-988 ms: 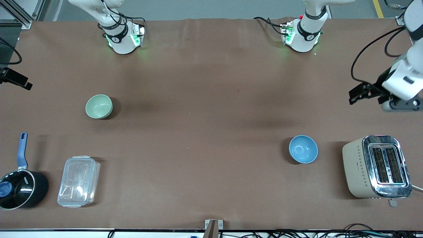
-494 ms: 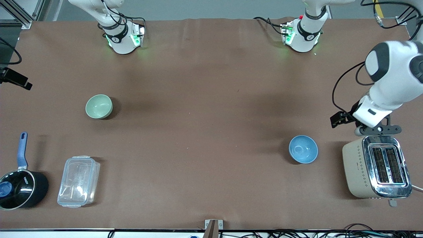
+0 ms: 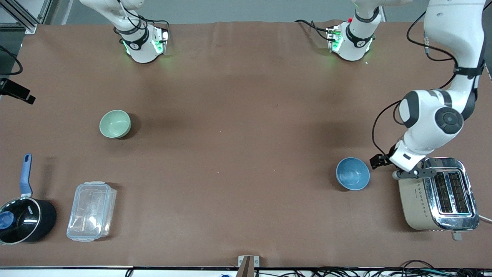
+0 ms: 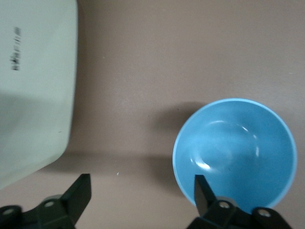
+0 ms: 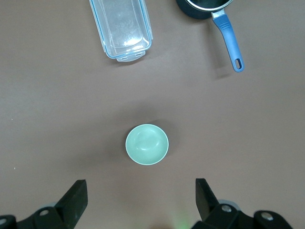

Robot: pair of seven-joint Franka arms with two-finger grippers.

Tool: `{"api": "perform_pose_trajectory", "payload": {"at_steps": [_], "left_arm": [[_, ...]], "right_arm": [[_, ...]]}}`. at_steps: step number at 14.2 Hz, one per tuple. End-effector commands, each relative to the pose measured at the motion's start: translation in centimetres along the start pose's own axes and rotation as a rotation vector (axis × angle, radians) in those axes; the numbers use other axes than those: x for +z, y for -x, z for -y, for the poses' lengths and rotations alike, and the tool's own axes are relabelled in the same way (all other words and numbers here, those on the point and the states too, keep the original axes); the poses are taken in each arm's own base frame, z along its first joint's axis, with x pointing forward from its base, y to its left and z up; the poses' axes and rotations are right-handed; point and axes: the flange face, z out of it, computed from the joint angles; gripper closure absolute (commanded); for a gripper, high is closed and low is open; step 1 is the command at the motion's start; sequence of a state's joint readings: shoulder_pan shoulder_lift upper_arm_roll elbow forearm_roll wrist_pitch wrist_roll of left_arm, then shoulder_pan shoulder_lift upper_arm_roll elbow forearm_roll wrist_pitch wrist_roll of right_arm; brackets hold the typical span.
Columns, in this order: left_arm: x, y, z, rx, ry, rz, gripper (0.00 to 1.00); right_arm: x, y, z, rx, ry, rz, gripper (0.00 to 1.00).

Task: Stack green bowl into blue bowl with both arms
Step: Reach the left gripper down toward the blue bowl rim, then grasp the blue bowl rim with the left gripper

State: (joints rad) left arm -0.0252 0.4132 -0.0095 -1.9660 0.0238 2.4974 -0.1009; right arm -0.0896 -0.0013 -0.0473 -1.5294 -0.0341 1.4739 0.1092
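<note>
Left gripper [image 4: 142, 195] fingers spread wide, holding nothing, up over the bare table between the blue bowl [image 3: 353, 173] and the cream toaster [image 3: 438, 193] at the left arm's end. Right gripper [image 5: 141, 200] also spread wide and empty, high over the green bowl [image 5: 147, 144], which sits upright near the right arm's end, well apart from the blue bowl; that arm waits. Nearer the front camera than the green bowl: clear lidded plastic container [image 3: 91, 211] and, beside it, black saucepan with blue handle [image 3: 24, 216]
</note>
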Motion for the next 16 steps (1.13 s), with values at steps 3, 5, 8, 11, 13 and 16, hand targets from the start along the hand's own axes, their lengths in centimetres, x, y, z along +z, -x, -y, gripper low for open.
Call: {"api": "perform_pose_trajectory", "payload": {"at_steps": [3,5,8,11,13,16], "left_arm": [[2.4,-1.0,-1.2,-0.029,0.014,0.015,0.27],[3.3,-1.2,-1.6,-0.024,0.015,0.023,0.36],[4.2,-1.3,-2.6,-0.053,0.052,0.036,0.46],[5.0,-1.2,-2.7,-0.053,0.052,0.047,0.59],[5.3,-1.3,-3.1,-0.049,0.057,0.048,0.72],[5.5,-1.2,-3.6,-0.043,0.061,0.051,0.87]], "right_arm": [[0.4,-0.1,-0.4,0.005,-0.002,0.012,0.0],[0.3,-0.1,-0.5,0.007,-0.003,0.011,0.0],[0.3,-0.1,-0.6,0.008,-0.003,0.013,0.0],[0.3,-0.1,-0.7,0.01,-0.003,0.013,0.0],[0.3,-0.1,-0.8,0.011,-0.003,0.014,0.0],[0.3,-0.1,-1.1,0.017,-0.005,0.015,0.0]]}}
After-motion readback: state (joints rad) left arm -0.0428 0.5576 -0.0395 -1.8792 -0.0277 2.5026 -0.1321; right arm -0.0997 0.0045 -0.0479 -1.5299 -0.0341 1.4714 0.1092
